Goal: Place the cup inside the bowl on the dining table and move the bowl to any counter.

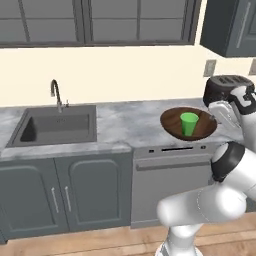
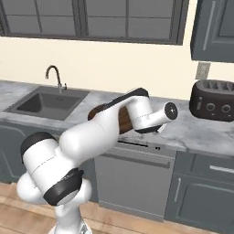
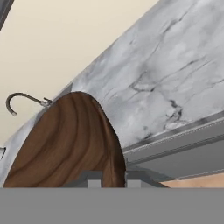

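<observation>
Brown wooden bowl (image 1: 189,124) sits over the counter (image 1: 125,125) with the green cup (image 1: 189,123) standing inside. Our gripper (image 3: 113,177) pinches its rim, nearly closed, so we can probably set it down here.

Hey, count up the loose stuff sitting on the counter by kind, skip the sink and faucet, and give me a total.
Cup, green, standing in the bowl: 1
Bowl, dark brown wood, near the counter's front edge: 1
Toaster, black, by the wall: 1
Total: 3
</observation>
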Robot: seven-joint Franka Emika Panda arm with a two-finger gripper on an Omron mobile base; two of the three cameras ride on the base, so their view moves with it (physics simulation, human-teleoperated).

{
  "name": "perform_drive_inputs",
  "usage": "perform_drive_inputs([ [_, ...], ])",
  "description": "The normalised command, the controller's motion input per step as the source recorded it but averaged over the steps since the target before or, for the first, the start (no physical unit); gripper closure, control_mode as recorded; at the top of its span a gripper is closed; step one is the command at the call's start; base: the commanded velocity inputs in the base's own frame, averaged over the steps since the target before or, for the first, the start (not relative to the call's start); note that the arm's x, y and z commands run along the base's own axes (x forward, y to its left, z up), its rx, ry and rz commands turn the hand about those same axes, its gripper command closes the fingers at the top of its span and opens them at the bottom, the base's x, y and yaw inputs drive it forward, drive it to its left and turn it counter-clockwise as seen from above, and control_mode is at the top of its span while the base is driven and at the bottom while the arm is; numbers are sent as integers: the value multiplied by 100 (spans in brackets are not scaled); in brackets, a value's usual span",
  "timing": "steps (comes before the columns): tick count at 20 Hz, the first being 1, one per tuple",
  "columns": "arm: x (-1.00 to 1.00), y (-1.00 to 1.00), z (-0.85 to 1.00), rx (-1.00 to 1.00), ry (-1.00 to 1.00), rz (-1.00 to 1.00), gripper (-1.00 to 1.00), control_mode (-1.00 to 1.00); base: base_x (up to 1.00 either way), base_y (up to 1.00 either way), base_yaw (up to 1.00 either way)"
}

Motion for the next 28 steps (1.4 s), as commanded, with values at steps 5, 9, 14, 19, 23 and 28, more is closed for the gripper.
perform_drive_inputs([
  [5,0,0,0,0,0,0,100,100,74,50,-18],
  [9,0,0,0,0,0,0,100,100,77,30,-17],
  [14,0,0,0,0,0,0,100,100,69,27,-17],
  [19,0,0,0,0,0,0,100,100,0,2,-3],
  [23,0,0,0,0,0,0,100,100,0,0,0],
  [28,0,0,0,0,0,0,100,100,0,0,0],
])
